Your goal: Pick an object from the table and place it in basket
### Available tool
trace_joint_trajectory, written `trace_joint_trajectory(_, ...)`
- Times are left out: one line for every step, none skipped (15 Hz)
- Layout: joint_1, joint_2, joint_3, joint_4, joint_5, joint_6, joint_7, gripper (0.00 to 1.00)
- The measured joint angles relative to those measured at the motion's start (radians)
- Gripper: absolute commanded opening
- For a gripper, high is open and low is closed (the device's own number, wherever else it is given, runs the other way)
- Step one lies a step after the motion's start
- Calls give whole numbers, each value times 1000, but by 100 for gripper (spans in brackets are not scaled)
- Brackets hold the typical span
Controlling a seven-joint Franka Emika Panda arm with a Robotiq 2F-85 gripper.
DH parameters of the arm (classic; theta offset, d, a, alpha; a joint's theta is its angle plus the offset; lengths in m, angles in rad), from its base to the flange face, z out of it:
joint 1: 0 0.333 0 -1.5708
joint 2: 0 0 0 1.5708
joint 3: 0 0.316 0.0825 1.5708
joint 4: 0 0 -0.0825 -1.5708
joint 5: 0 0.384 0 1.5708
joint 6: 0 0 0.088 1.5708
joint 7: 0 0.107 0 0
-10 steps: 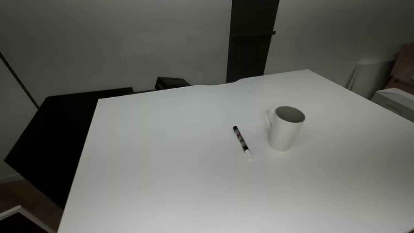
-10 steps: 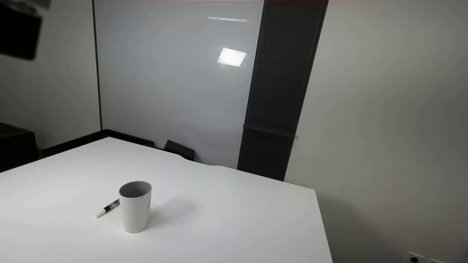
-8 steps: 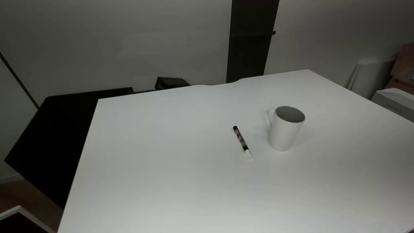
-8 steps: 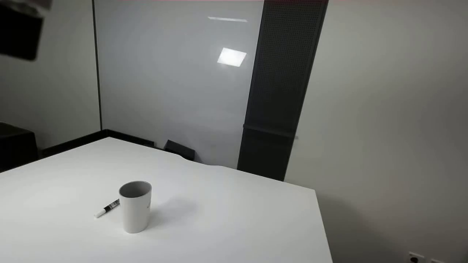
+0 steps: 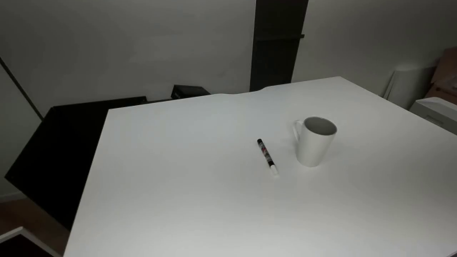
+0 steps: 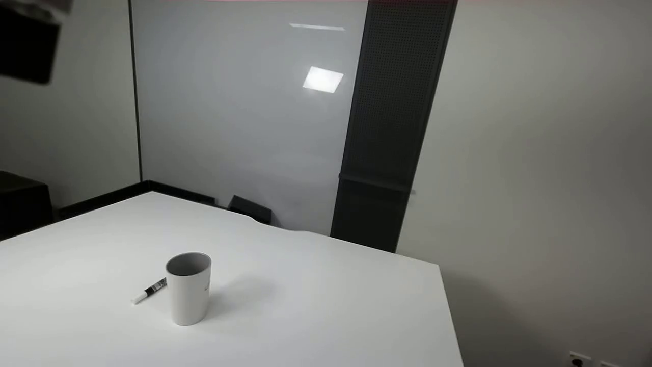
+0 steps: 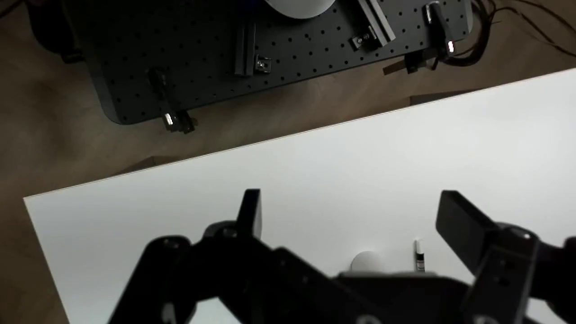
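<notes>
If lowered off-line, with the gripper [image 7: 351,210] spread wide and nothing in its grasp, could set the marker [image 5: 266,155] rolling or topple the mug [image 5: 313,150]; by pinching too near one end, could swing it crooked and miss. Shows, in an exterior view, the slim, cylindrical, label-printed marker flat on the smooth white surface [image 5: 171,171], at 9 o'clock from the plain, seemingly ceramic mug with looped handle [image 5: 296,130] at 10.

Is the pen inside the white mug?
No, in an exterior view the pen lies on the table, beside the upright white mug and not touching it.
</notes>
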Motion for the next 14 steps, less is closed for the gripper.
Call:
trace_joint_trajectory(0, 0, 0, 0, 0, 0, 0, 100)
trace_joint_trajectory(0, 0, 0, 0, 0, 0, 0, 100)
trace_joint_trajectory(0, 0, 0, 0, 0, 0, 0, 100)
trace_joint_trajectory(0, 0, 0, 0, 0, 0, 0, 100)
trace_joint_trajectory(0, 0, 0, 0, 0, 0, 0, 100)
trace_joint_trajectory(0, 0, 0, 0, 0, 0, 0, 100)
trace_joint_trajectory(0, 0, 0, 0, 0, 0, 0, 100)
trace_joint_trajectory(0, 2, 1, 0, 1, 1, 0, 100)
trace_joint_trajectory(0, 6, 3, -1, 1, 10, 0, 100)
trace_joint_trajectory(2, 13, 8, -1, 3, 25, 0, 100)
trace_joint_trajectory(5, 26, 15, -1, 6, 46, 0, 100)
trace_joint_trajectory(12, 43, 25, -1, 11, 72, 0, 100)
trace_joint_trajectory(20, 64, 36, 0, 17, 101, 0, 100)
trace_joint_trajectory(28, 88, 48, 3, 23, 130, 0, 100)
